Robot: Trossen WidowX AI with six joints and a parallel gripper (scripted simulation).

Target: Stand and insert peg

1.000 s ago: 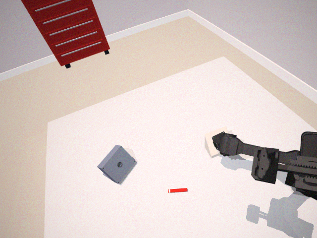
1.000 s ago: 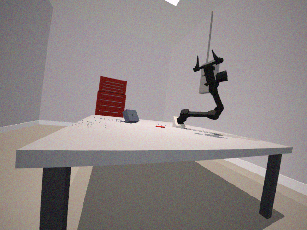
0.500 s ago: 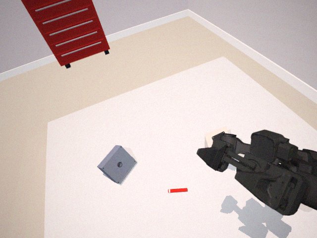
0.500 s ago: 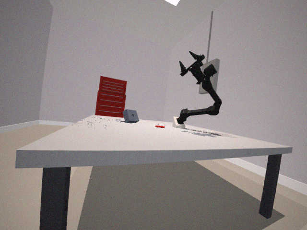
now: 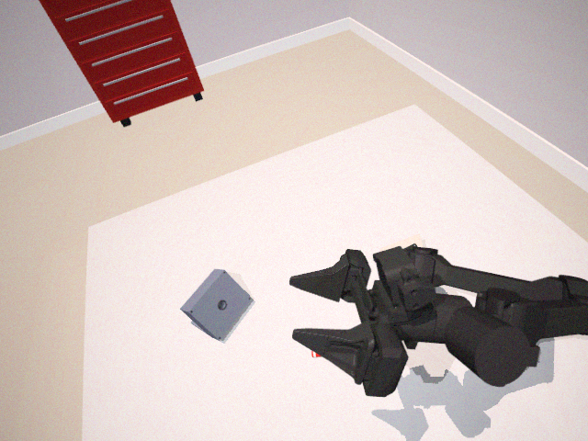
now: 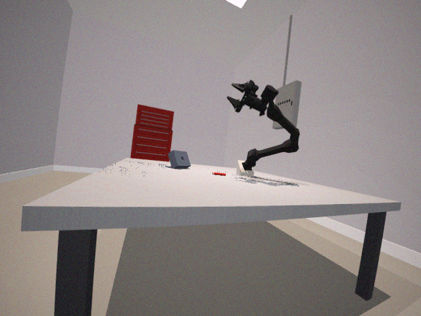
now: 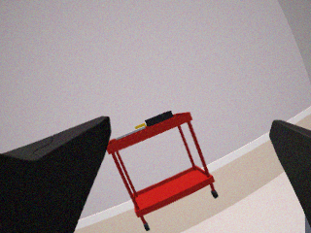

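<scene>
One pincer (image 5: 292, 307) (image 6: 229, 91) (image 7: 193, 126), spread wide, gripping nothing; one red peg (image 5: 315, 353) (image 6: 218, 174) lying on one table (image 5: 199, 228) (image 6: 204, 193) (image 7: 262, 209).

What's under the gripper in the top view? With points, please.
The gripper (image 5: 293, 307) (image 6: 229, 91) (image 7: 193, 126) covers most of the peg (image 5: 315, 353) (image 6: 219, 174): only an end with red and white shows beside one finger. The rest is hidden there; the exterior view shows the peg lying on the table (image 5: 189, 228) (image 6: 204, 193), well below the gripper.

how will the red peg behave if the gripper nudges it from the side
The red peg looks slim and lies on its side on the table, so a sideways nudge would probably roll or slide it. Its straight outline suggests it is stiff and unlikely to bend. Being small, it is probably light and easily shifted.
</scene>
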